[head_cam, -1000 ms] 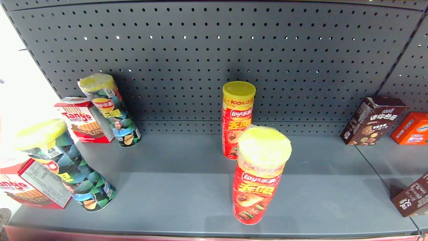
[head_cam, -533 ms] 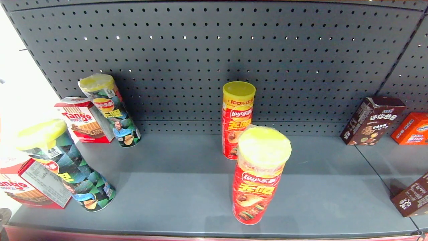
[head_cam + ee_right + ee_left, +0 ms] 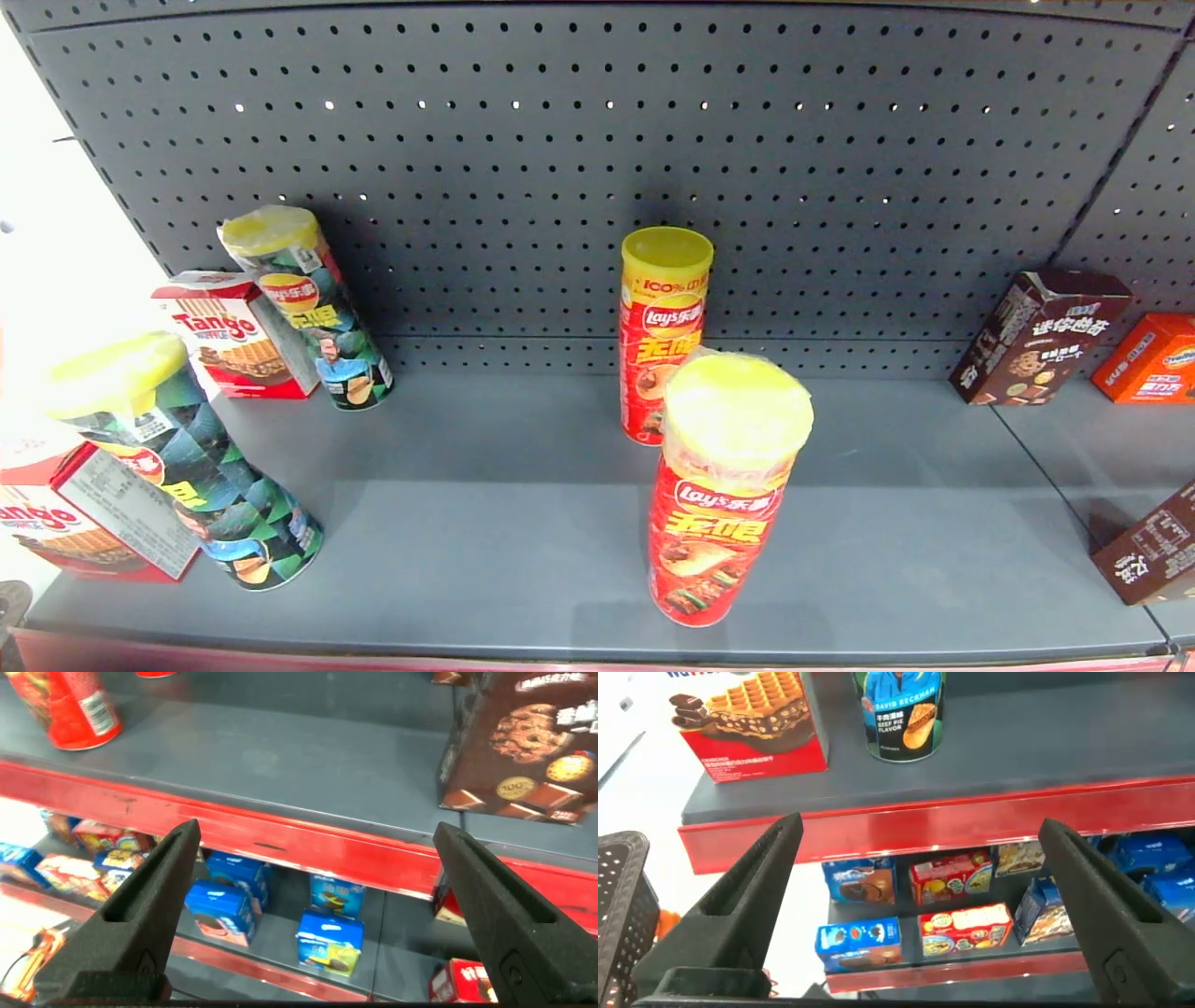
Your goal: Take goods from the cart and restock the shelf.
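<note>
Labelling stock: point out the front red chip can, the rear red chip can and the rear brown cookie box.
front red chip can (image 3: 717, 527): head view, its label.
rear red chip can (image 3: 667, 250): head view, its yellow lid.
rear brown cookie box (image 3: 1038, 347): head view, its front face.

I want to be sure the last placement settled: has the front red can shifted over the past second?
No. The front red can keeps its place against the shelf front edge and the rear can.
</note>
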`<state>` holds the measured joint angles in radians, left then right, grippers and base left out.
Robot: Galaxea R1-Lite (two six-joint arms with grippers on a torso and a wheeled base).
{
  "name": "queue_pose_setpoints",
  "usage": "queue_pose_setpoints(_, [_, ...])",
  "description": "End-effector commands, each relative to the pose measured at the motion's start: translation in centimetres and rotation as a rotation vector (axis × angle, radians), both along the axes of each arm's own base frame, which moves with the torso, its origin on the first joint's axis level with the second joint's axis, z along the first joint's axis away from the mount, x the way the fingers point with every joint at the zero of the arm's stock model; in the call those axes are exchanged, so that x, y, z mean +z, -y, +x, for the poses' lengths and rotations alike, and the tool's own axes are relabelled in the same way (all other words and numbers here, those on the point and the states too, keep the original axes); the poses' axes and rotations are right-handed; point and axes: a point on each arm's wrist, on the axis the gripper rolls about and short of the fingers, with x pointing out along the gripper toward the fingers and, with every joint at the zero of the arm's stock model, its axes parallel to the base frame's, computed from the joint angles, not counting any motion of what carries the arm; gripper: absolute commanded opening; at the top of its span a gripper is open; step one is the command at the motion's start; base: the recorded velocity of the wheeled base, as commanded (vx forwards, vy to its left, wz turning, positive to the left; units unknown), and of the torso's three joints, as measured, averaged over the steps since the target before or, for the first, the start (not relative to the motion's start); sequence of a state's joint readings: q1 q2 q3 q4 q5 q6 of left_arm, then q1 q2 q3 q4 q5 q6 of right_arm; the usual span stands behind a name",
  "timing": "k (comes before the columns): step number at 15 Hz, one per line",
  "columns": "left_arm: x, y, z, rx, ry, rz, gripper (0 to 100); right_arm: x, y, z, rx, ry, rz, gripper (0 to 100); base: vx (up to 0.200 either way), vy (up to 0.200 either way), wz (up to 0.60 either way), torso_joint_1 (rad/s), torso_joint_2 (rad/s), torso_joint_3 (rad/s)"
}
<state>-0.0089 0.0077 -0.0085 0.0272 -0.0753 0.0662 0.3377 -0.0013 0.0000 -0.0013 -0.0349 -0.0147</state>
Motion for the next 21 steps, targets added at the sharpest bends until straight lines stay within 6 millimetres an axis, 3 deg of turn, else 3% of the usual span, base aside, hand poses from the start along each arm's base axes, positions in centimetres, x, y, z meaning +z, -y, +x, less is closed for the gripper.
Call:
queue_pose_setpoints(1, [0.0, 0.0, 0.1, 0.0, -0.009, 0.0, 100, 0.0, 0.0, 0.0, 0.047, 0.001, -0.007, 100, 0.0, 0.0, 0.0, 0.0, 0.0, 0.0])
queue_pose_setpoints(9, [0.1, 0.0, 0.6, -0.003, -0.076, 0.004, 100, 0.2, 0.0, 0.0, -0.073, 0.018, -0.011, 100, 0.0, 0.0, 0.0, 0.0, 0.0, 0.0])
queue_pose_setpoints(10, [0.1, 0.0, 0.6, -0.005, -0.073, 0.004, 100, 2.3, 0.2, -0.5, -0.118, 0.085, 0.041, 100, 0.0, 0.0, 0.0, 0.0, 0.0, 0.0])
queue_pose_setpoints(11, [0.1, 0.0, 0.5, -0.019, -0.065, 0.004, 100, 14.6, -0.4, 2.1, -0.205, 0.024, 0.354, 100, 0.0, 0.0, 0.0, 0.0, 0.0, 0.0])
queue_pose_setpoints(12, [0.1, 0.0, 0.5, -0.029, -0.064, 0.004, 100, 16.0, -0.5, 2.3, -0.166, 0.028, 0.363, 100, 0.0, 0.0, 0.0, 0.0, 0.0, 0.0])
queue_pose_setpoints(13, [0.1, -0.1, 0.5, -0.043, -0.064, 0.005, 100, 17.0, -0.7, 2.3, -0.08, 0.071, 0.189, 100, 0.0, 0.0, 0.0, 0.0, 0.0, 0.0])
queue_pose_setpoints(17, [0.1, -0.1, 0.5, -0.052, -0.069, 0.003, 100, 17.0, -2.0, 5.5, 0.021, -0.02, 0.023, 100, 0.0, 0.0, 0.0, 0.0, 0.0, 0.0])
queue_pose_setpoints(21, [0.2, -0.1, 0.6, -0.045, -0.05, 0.0, 100, 17.0, -4.5, 10.5, 0.161, -0.121, -0.071, 100, 0.0, 0.0, 0.0, 0.0, 0.0, 0.0])
